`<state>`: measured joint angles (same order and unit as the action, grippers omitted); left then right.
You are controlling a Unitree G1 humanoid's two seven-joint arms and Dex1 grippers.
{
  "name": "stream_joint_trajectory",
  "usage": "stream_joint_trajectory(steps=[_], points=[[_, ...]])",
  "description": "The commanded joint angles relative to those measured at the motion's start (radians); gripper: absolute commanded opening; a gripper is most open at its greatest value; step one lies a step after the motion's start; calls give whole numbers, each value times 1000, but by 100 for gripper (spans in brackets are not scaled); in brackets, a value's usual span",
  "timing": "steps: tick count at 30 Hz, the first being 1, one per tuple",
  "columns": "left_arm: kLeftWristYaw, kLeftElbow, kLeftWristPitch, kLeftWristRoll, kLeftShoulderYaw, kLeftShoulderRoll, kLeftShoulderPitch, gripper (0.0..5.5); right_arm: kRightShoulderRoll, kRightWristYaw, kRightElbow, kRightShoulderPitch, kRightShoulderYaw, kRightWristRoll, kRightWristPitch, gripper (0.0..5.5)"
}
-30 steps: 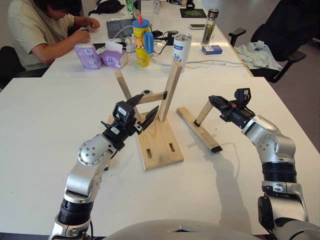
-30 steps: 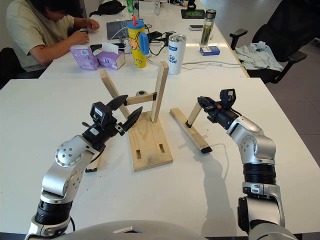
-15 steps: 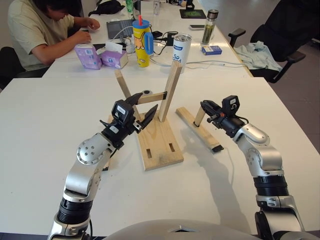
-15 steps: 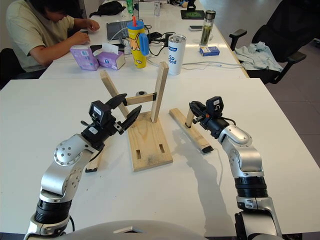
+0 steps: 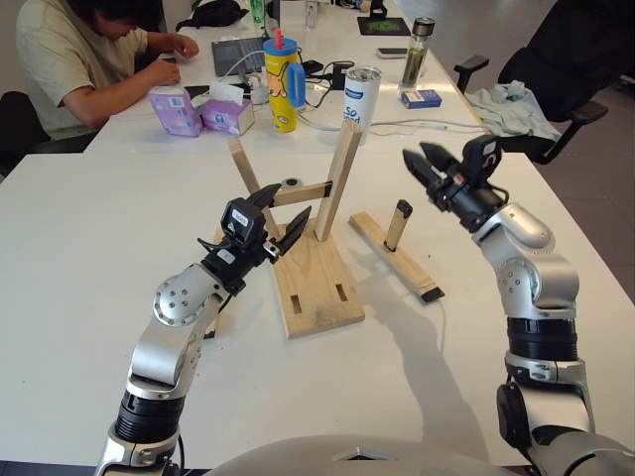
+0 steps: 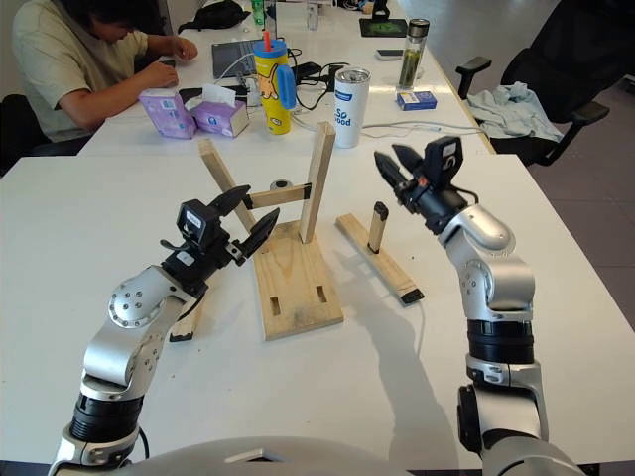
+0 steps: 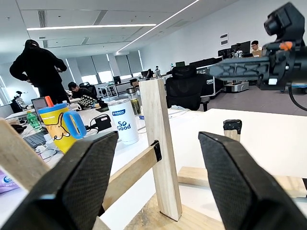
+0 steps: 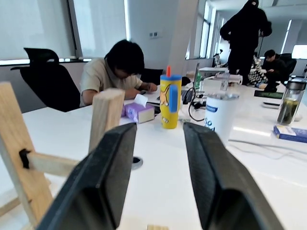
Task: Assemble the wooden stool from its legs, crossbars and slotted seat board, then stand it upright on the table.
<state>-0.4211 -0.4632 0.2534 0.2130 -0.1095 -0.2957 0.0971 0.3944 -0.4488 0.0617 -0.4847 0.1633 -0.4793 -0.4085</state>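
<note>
Left eye view: left gripper [image 5: 296, 201] covers part of the seat board [image 5: 319, 290].

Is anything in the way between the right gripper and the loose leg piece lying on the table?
Nothing visible. The right gripper, open, hangs in the air over the loose leg piece with only open space between them. The seat board with its upright legs lies to the left, out of that path.

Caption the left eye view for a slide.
Open left gripper beside the half-built stool; open right gripper aloft near the loose leg assembly.
</note>
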Motion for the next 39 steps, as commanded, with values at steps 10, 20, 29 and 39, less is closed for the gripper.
stream_joint_trajectory(steps=[10,20,29,39], points=[[-5,41,-17,-13,-5,9,40,310,-127,129,-158,-9,-83,179,123,181],[-12,58,-21,-7,15,3,57,310,-115,163,-434,95,-184,326,96,181],[-11,65,-23,-12,10,10,60,310,-132,149,-331,-23,-122,265,153,181],[-1,65,-28,-19,5,19,56,310,-134,174,-204,-70,-53,250,195,181]])
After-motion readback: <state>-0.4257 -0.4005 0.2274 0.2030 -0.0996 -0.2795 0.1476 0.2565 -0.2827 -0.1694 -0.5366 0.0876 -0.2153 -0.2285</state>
